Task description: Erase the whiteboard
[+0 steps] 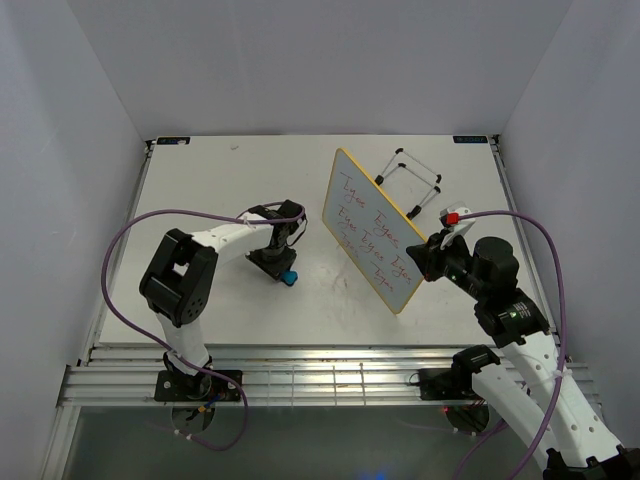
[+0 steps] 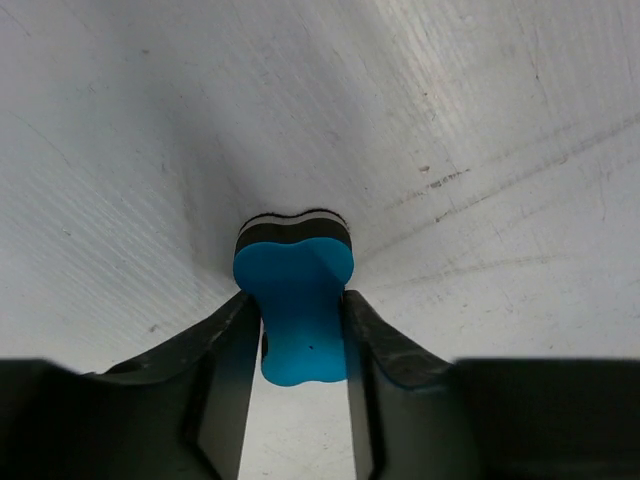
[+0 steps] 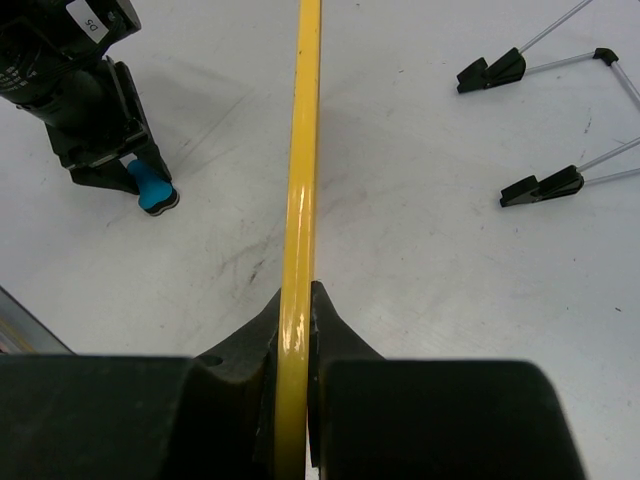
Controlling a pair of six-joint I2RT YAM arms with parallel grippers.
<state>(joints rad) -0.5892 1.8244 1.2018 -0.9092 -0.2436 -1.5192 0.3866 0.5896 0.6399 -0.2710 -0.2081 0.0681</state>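
The whiteboard [image 1: 372,228], white with a yellow frame and red handwritten words, is held up on edge at the table's middle right. My right gripper [image 1: 428,252] is shut on its yellow frame [image 3: 297,250], which shows edge-on in the right wrist view. My left gripper [image 1: 285,268] is closing on the small blue bone-shaped eraser [image 2: 297,305], whose black felt end touches the table. The eraser [image 1: 289,277] sits left of the board, apart from it. It also shows in the right wrist view [image 3: 152,188].
The board's silver wire stand [image 1: 410,176] lies on the table behind the board, also seen in the right wrist view [image 3: 540,185]. The white table [image 1: 210,190] has walls on three sides and a slatted metal front edge [image 1: 320,380].
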